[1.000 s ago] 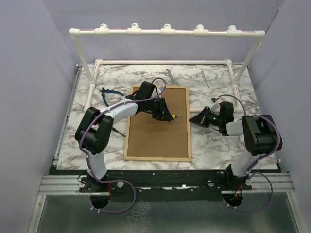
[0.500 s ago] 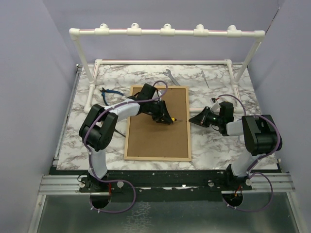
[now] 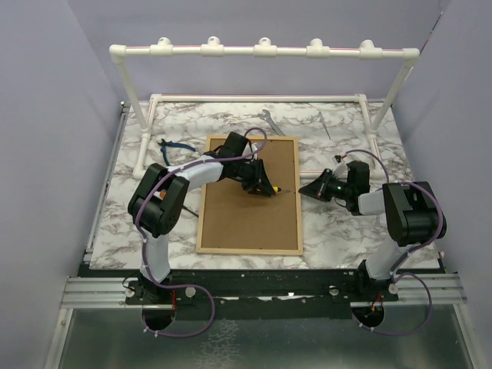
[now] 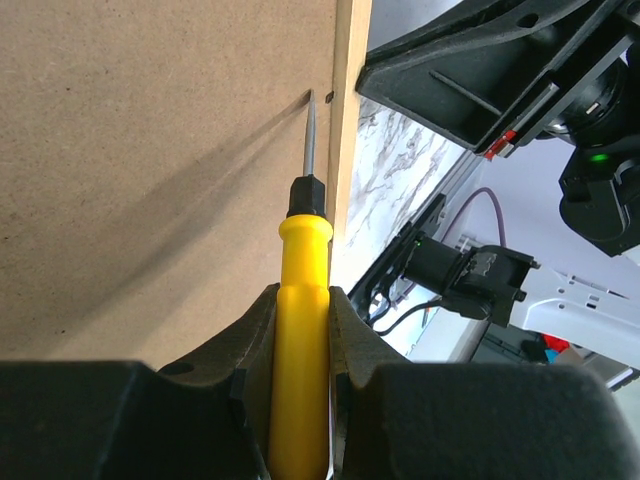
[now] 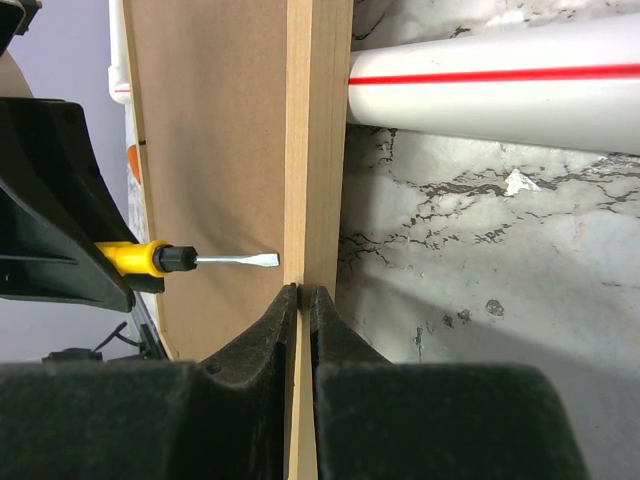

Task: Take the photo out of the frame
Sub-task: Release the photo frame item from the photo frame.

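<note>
Left wrist: my left pincer (image 4: 300,305), clamped on the screwdriver (image 4: 304,250), has edged its tip to the frame (image 4: 150,150) rail. Opposite, my right pincer (image 5: 301,300) pinches that rail; backing not yet pried.

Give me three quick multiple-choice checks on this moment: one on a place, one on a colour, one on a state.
1. The screwdriver tip is: A) at the frame's brown back, just inside its wooden edge; B) on the marble tabletop; C) on the white pipe rack.
2. The screwdriver handle is: A) red; B) yellow; C) blue.
3. The frame lies: A) upright; B) flat, glass up; C) flat, back up.
Answers: 1 A, the left wrist view shows the tip beside the edging. 2 B, the handle clamped in the left gripper is yellow. 3 C, the top view shows only brown board inside the wood edging.
</note>
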